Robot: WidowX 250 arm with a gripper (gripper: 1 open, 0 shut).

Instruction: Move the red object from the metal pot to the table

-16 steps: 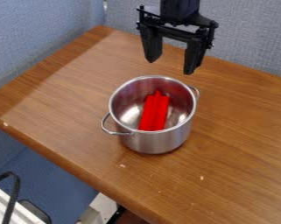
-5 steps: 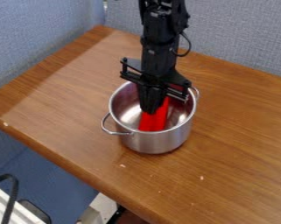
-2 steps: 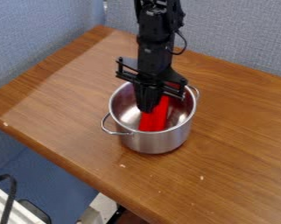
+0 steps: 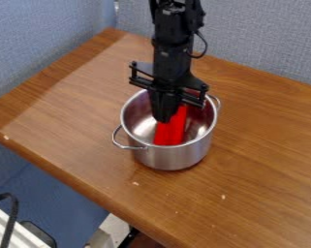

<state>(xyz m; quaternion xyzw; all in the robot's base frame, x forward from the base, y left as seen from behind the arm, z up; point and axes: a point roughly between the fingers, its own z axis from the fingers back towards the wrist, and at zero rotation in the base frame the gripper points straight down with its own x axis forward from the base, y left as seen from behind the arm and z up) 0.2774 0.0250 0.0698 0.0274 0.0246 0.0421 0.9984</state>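
Observation:
The metal pot (image 4: 142,147) stands near the middle of the brown wooden table (image 4: 67,107), one loop handle facing front left. Inside it the red object (image 4: 177,128) lies as a bright red elongated block leaning along the pot's bottom. My black gripper (image 4: 169,113) reaches straight down into the pot, its fingers closed together in front of the upper part of the red block. The block still rests inside the pot, and the fingertips are in plain view in front of the block.
The table's front edge runs diagonally at lower left, with floor and a dark chair frame (image 4: 9,218) beyond it. A blue-grey wall (image 4: 42,39) stands behind the table at left. Bare wood surrounds the pot on every side.
3.2 s ago the gripper hung open above the table behind the pot; it has since come down into the pot and shut in front of the red block. Over the last second only the gripper moves, rising slightly.

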